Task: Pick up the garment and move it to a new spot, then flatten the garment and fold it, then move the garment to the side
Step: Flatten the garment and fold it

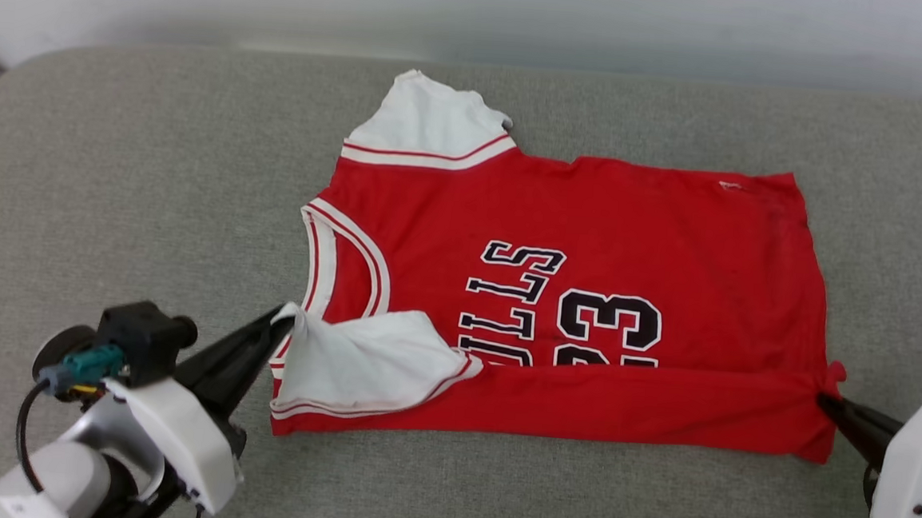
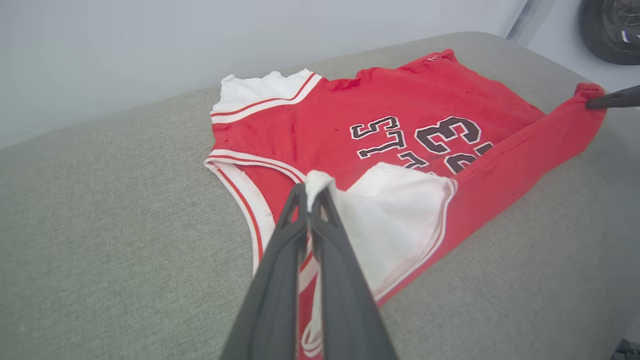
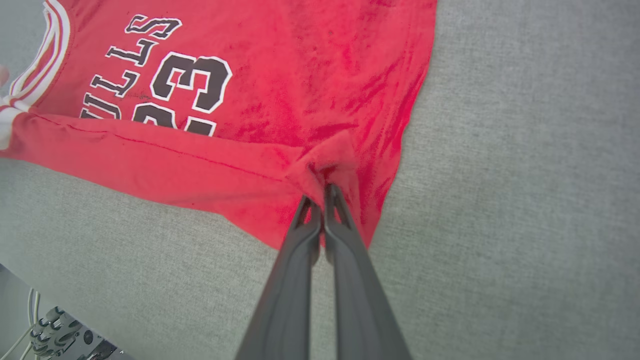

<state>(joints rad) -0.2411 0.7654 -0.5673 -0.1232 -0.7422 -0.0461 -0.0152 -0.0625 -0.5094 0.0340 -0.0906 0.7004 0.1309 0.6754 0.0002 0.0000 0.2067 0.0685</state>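
The garment [image 1: 591, 219], a red jersey with white sleeves and black "BULLS 23" print, lies spread on the grey cushion, neck to the left. Its near long edge is folded up over the print. My left gripper [image 1: 285, 318] is shut on the tip of the near white sleeve [image 2: 395, 215], which is pulled over the red body. My right gripper [image 1: 824, 400] is shut on a pinch of red hem at the near right corner [image 3: 325, 162]. In the left wrist view the right gripper's fingers [image 2: 612, 98] show at the far corner.
The grey cushion [image 1: 113, 190] stretches wide to the left, right and front of the garment. A pale wall [image 1: 476, 12] rises behind its back edge. Cables and a dark part [image 3: 55, 330] sit below the cushion's near edge.
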